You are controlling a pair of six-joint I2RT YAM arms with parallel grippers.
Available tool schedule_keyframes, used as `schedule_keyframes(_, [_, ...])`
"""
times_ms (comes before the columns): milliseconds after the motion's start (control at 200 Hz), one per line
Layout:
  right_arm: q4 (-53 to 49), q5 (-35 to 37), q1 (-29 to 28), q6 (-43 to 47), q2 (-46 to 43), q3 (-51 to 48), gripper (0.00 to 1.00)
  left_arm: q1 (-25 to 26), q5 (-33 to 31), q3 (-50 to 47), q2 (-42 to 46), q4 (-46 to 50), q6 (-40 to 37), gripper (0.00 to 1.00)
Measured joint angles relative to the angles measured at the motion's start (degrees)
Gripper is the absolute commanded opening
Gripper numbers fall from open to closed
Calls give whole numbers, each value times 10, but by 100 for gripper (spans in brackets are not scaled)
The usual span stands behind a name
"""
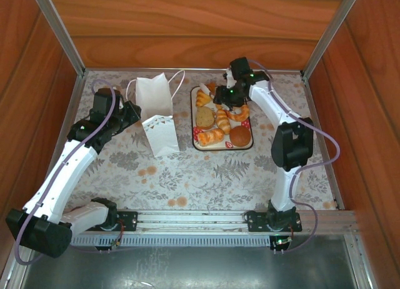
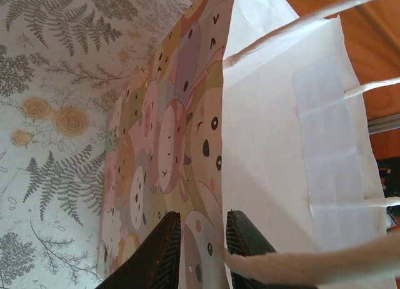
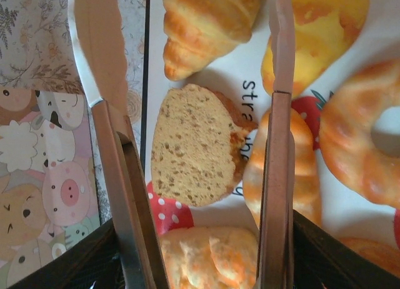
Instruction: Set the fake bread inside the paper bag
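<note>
Pinching paper bag [image 2: 269, 145] wall: left gripper [image 2: 202, 217], frame bottom; right gripper [image 3: 203, 239] grips spread tongs [image 3: 275, 176], brown slice [image 3: 194, 145] between, mid-frame.

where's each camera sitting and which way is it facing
Top external: above, behind the bases, looking down on the table; left arm and right arm show.
Left wrist: on the left arm, facing along the left gripper clamped on the paper bag.
Right wrist: on the right arm, looking down past the tongs in the right gripper at the brown slice.
Shared: top and right wrist show the tray.
</note>
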State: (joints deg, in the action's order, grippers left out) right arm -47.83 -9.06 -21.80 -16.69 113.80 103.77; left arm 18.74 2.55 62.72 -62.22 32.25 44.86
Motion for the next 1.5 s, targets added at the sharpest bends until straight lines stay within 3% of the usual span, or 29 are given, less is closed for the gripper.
schedule_keyframes(495, [-27,76,-34,-8,78,72,67,0,3,0,4,0,0,24])
schedule_keyframes(1499, [-38,120,-56,-12,156,129,65,0,6,0,7,0,1,23])
